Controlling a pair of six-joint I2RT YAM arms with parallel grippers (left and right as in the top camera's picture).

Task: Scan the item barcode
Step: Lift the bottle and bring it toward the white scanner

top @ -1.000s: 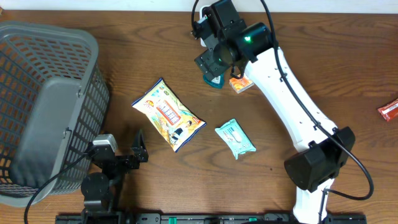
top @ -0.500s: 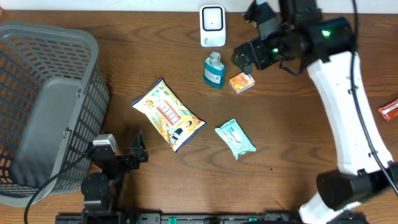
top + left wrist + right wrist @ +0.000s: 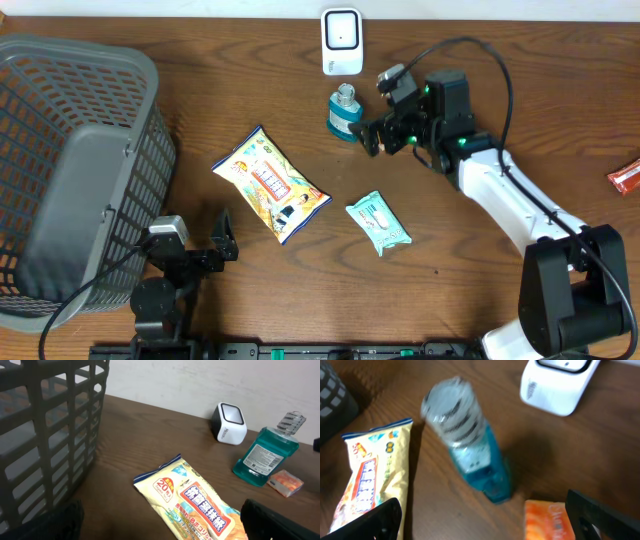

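Upright teal bottle (image 3: pixel 343 114), clear cap (image 3: pixel 291 421), white label (image 3: pixel 262 455)

The overhead camera is looking straight down at the whole worktop (image 3: pixel 250 60). The left wrist camera is peering low across it from farther off. The right wrist camera is looking down from close by. All three are sharing the blue bottle (image 3: pixel 343 112).

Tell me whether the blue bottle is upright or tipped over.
Upright: the blue bottle stands on its base, with its cap at the top.
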